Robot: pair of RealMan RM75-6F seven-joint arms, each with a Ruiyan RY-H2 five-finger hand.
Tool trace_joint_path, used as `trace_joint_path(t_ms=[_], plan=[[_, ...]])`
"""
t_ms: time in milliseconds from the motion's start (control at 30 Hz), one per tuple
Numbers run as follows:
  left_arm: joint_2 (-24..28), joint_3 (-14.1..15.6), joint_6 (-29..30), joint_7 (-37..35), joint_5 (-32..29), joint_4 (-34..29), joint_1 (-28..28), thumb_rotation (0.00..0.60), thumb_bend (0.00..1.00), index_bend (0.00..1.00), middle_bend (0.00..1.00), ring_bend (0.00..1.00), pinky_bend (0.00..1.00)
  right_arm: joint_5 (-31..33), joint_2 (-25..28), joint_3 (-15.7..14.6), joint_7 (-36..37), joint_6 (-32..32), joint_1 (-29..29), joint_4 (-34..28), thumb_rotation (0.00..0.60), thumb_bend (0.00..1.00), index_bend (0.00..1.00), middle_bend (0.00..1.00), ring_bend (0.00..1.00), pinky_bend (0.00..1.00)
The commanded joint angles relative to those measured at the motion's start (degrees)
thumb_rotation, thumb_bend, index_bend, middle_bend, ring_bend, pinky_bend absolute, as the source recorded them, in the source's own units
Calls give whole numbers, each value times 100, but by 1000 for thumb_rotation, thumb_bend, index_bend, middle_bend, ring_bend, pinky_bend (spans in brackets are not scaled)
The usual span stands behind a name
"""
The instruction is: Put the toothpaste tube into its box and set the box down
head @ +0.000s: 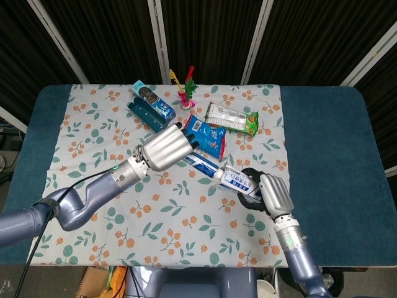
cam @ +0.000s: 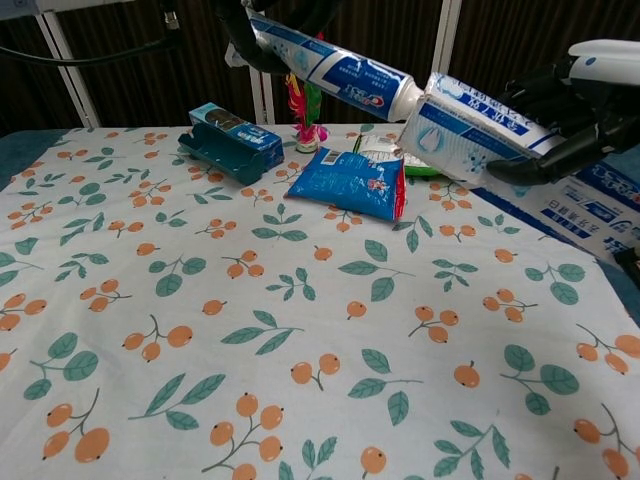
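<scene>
The left hand (head: 166,148) grips the toothpaste tube (cam: 335,68) by its tail end, fingers wrapped around it, and holds it in the air above the counter (head: 322,136). The tube slopes down toward the robot's right, and its cap end sits at the open mouth of the toothpaste box (cam: 478,127); whether the cap is already inside cannot be told. The right hand (head: 268,194) holds that box, also off the cloth, with its dark fingers (cam: 560,120) curled around the far part of the carton and the open end turned toward the tube.

Under and behind the two hands lies a floral tablecloth (head: 155,217) printed with oranges and leaves. A blue snack packet (cam: 352,181) lies flat just below the meeting point of tube and box, near the middle back of the cloth. Behind it, partly hidden by the box in the chest view, is a green and white snack packet (head: 231,117). To the robot's left of these a dark teal cookie box (cam: 234,142) lies flat. At the back edge between them stands a small colourful toy (head: 185,87) with red, green and yellow pieces; the tube crosses in front of it in the chest view.
</scene>
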Motion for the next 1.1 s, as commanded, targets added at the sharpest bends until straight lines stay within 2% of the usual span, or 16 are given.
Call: trace_joint_path(t_ms=[33, 167, 367, 433, 733, 867, 1100], plan=[[-111, -45, -35, 107, -16, 69, -122, 600, 450, 688, 741, 659, 646, -38, 46, 10, 75, -13, -15, -12, 600, 362, 408, 514, 430, 421], [-279, -96, -3, 211, 92, 201, -311, 600, 432, 658, 691, 607, 637, -58, 100, 68, 245, -9, -41, -42, 600, 362, 408, 514, 430, 421], [-706, -251, 537, 185, 626, 687, -650, 600, 419, 624, 636, 551, 626, 115, 166, 308, 715, 87, -135, -90, 600, 361, 408, 514, 430, 421], [-815, -313, 671, 105, 703, 813, -737, 600, 398, 580, 588, 499, 596, 159, 183, 379, 903, 102, -175, -95, 600, 362, 408, 514, 431, 421], [-1089, -382, 931, 118, 1127, 1259, -1195, 600, 99, 372, 371, 292, 442, -285, 57, 504, 1746, 406, -444, -57, 600, 362, 407, 514, 432, 421], [-1224, -458, 1089, 295, 1093, 1357, -1244, 600, 47, 340, 354, 277, 413, -460, -44, 564, 2104, 590, -566, -93, 600, 362, 408, 515, 434, 421], [-1297, -649, 1300, 491, 881, 1337, -1236, 600, 37, 322, 350, 277, 413, -622, -232, 642, 2662, 845, -752, -116, 600, 362, 408, 515, 436, 421]])
